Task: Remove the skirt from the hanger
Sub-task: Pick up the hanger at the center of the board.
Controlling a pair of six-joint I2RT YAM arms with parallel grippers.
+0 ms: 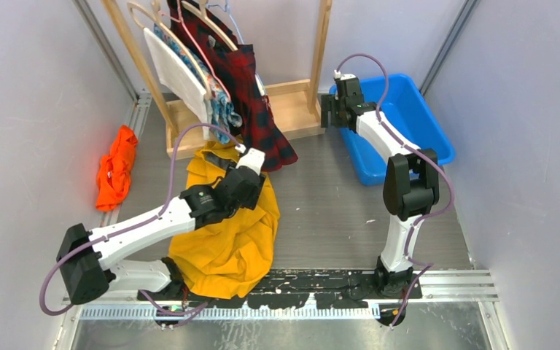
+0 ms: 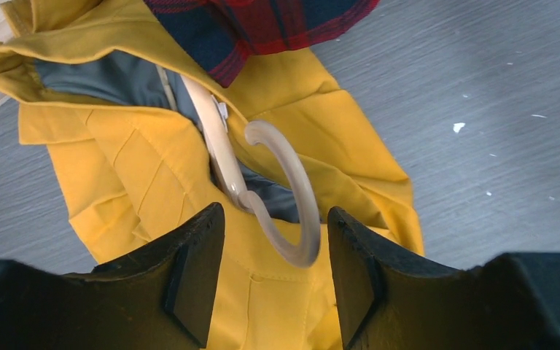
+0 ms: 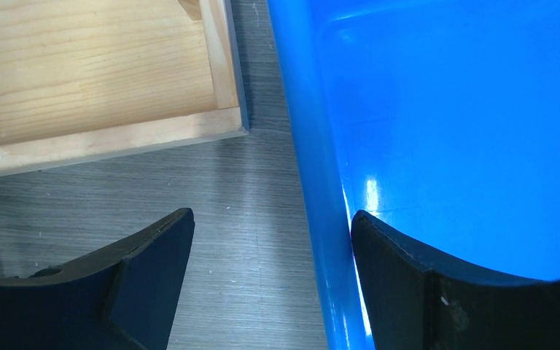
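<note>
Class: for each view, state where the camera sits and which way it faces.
Top external: above and behind the bases, looking down; both arms whole, plus yellow skirt, wooden rack, blue bin.
Left wrist: on the left arm, facing down past the left gripper at the hanger hook on the skirt.
Right wrist: on the right arm, facing down; right gripper hangs over the bin's wall.
Shared: top and left wrist both show the skirt.

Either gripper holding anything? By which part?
Nothing held: left gripper open astride the hanger hook on the yellow skirt; right gripper open over the blue bin wall.
</note>
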